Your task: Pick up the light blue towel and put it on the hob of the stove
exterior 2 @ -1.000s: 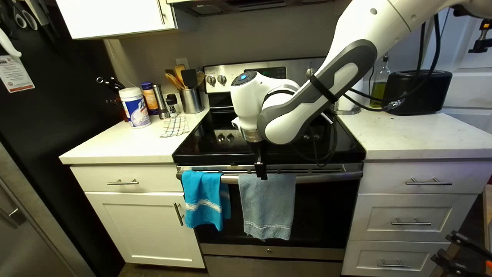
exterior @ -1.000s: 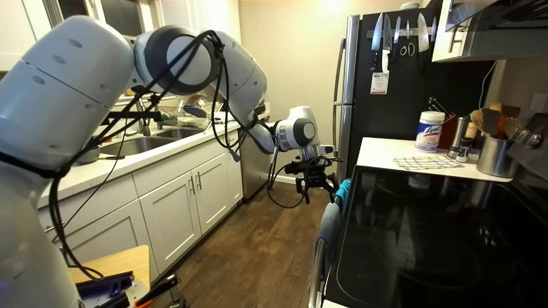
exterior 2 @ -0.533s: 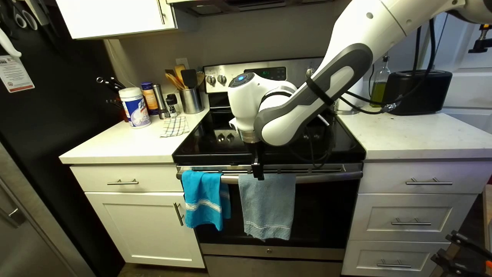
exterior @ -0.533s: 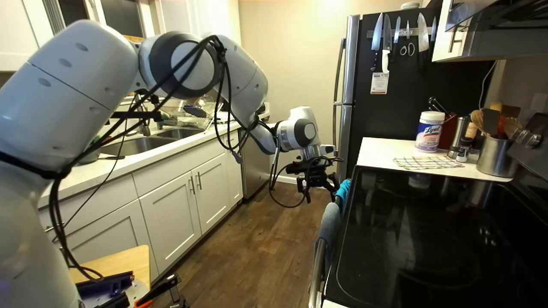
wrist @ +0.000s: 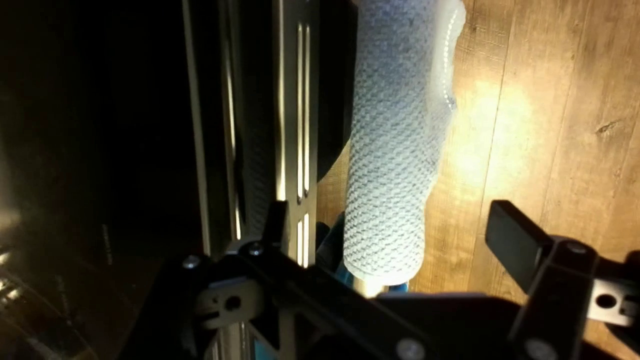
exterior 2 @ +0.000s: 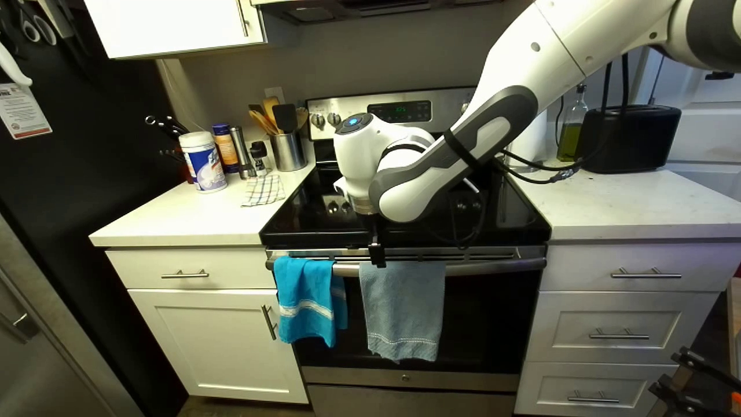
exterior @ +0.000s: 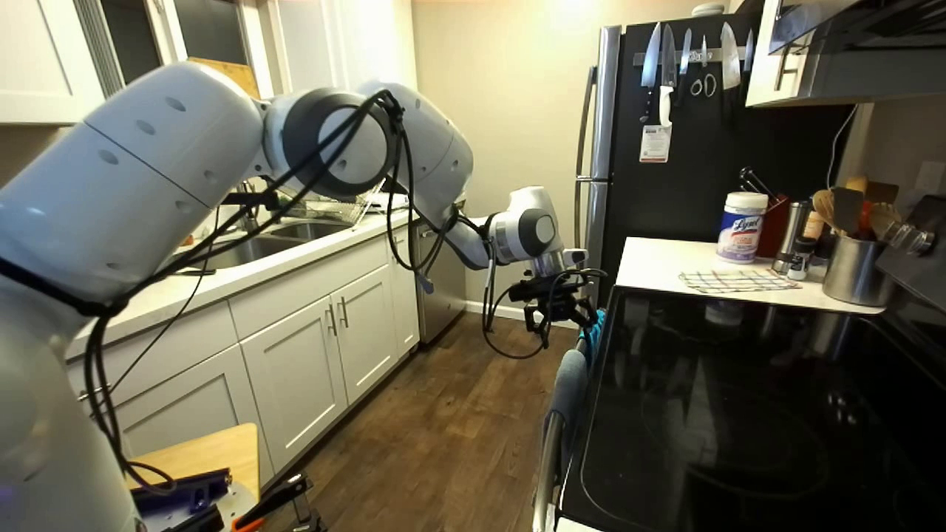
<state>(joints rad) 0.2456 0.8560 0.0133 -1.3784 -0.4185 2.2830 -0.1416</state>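
If I lower now, my stove-side finger (wrist: 276,225) could strike the front edge of the hob (exterior: 702,414), and a bite so near one top corner of the pale towel (exterior 2: 402,310) (the one meant, I judge) might slip. It hangs over the handle (exterior 2: 498,267); my gripper (wrist: 397,232) gapes, holding nothing, pointing down from an arched arm (exterior 2: 492,130).

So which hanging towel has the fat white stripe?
The bright blue towel, hanging nearer the black fridge. A wide white stripe crosses it; the pale grey-blue towel beside it has only thin pale stitching near its bottom edge.
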